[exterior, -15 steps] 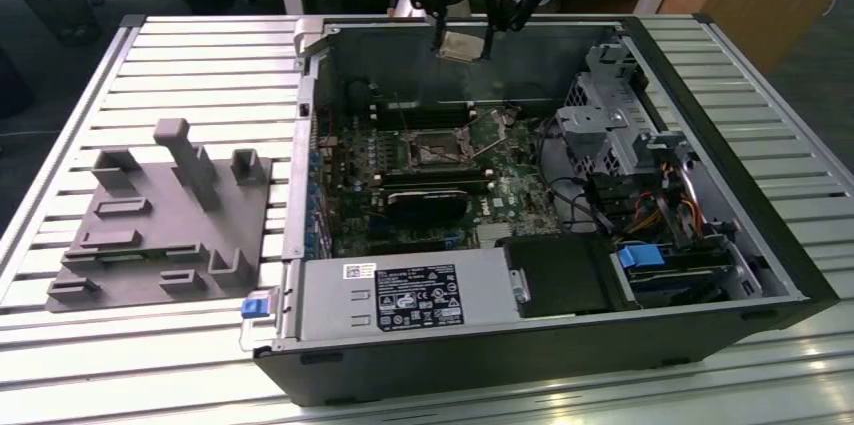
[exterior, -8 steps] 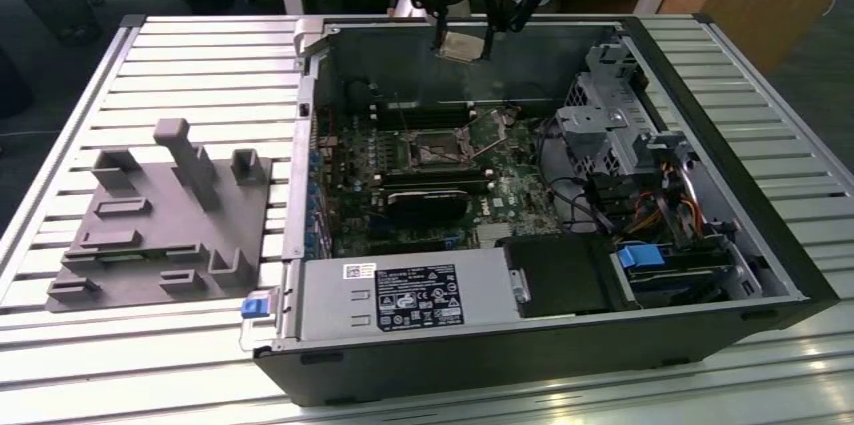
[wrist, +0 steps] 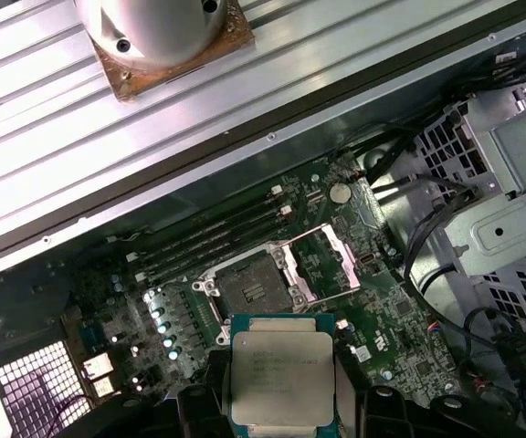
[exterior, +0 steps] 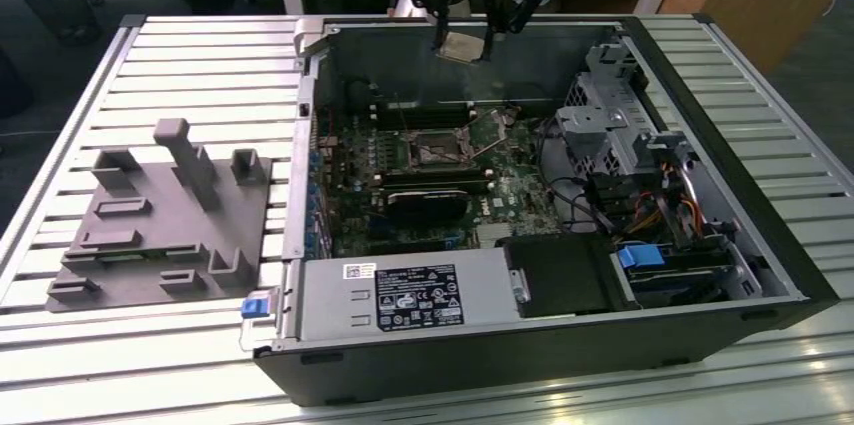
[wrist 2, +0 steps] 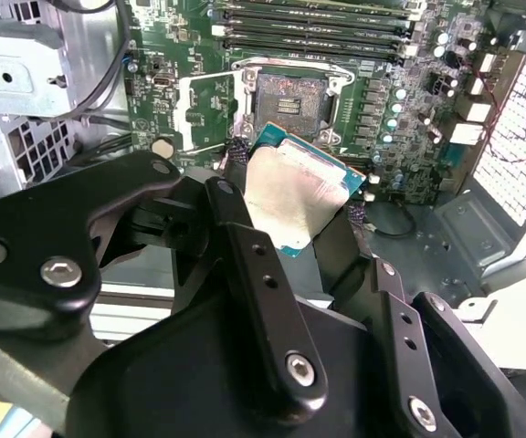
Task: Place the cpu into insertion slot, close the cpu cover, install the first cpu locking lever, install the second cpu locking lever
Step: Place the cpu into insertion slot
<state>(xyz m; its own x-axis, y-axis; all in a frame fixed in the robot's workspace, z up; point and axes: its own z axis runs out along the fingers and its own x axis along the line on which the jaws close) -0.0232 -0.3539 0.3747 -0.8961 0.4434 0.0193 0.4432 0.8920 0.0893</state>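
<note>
My gripper [exterior: 466,37] hangs above the far wall of the open computer case and is shut on the cpu [exterior: 465,46], a small square chip with a silver top face. In both wrist views the cpu [wrist 2: 295,193] [wrist: 281,372] sits face-on between the two black fingers [wrist 2: 236,196], well above the board. The insertion slot [exterior: 434,151] [wrist 2: 290,96] [wrist: 245,283] lies bare on the green board, its dark contact field showing. The cpu cover [wrist 2: 186,111] [wrist: 343,260], a thin silvery frame, is swung open beside the slot.
The black case [exterior: 747,275] lies open on a slatted aluminium table [exterior: 200,65]. Long memory slots [exterior: 414,105], a black heatsink block [exterior: 427,207], a drive cage with cables [exterior: 627,145] and the power supply [exterior: 400,300] surround the slot. A grey fixture [exterior: 160,215] stands at the exterior view's left.
</note>
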